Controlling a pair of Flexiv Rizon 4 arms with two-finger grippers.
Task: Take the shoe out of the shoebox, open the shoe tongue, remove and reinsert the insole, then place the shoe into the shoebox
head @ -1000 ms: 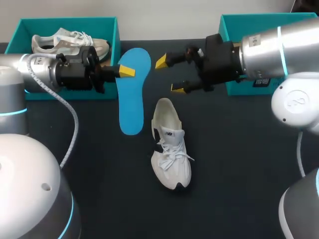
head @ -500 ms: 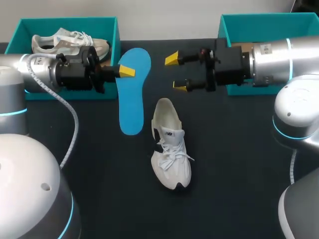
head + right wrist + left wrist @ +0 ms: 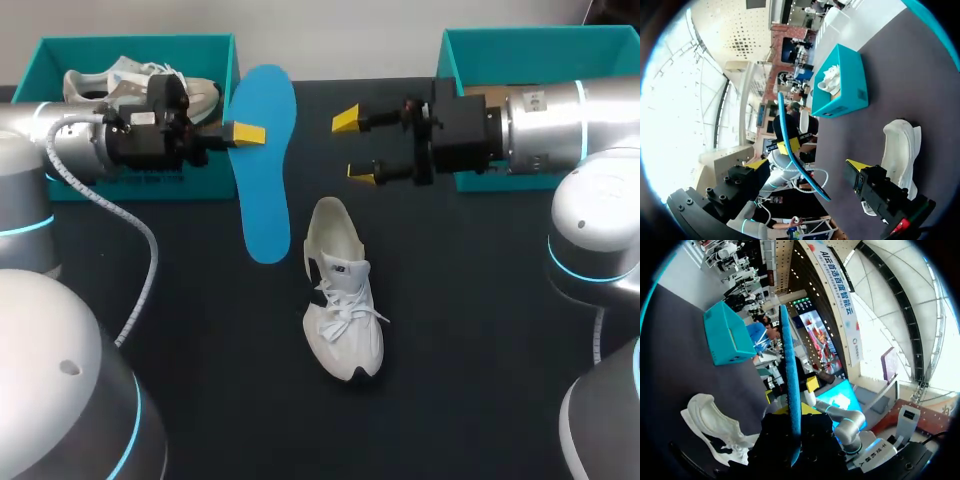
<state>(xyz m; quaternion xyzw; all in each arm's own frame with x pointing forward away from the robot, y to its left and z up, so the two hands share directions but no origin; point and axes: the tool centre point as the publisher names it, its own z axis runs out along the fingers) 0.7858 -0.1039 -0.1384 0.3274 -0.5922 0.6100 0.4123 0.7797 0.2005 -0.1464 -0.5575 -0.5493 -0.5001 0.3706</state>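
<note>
Dark table (image 3: 480, 330): white shoe (image 3: 342, 300) sits mid-table on its sole, outside either box. My left gripper (image 3: 245, 133) is clamped on the blue insole (image 3: 262, 160), next to the left shoebox (image 3: 140, 45). My right gripper (image 3: 352, 146) hangs with fingers apart, holding nothing, near the right shoebox (image 3: 520, 40), past the shoe's heel.

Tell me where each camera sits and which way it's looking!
Head view: above and behind the robot, looking down on the table; both arms show, left gripper shut on the insole, right gripper open.
Left wrist view: on the left wrist, looking out along its fingers; its dark gripper body shows, clamping the insole.
Right wrist view: on the right wrist, facing the left arm; its yellow tips show.
Shared: all three see the insole and the shoe.
</note>
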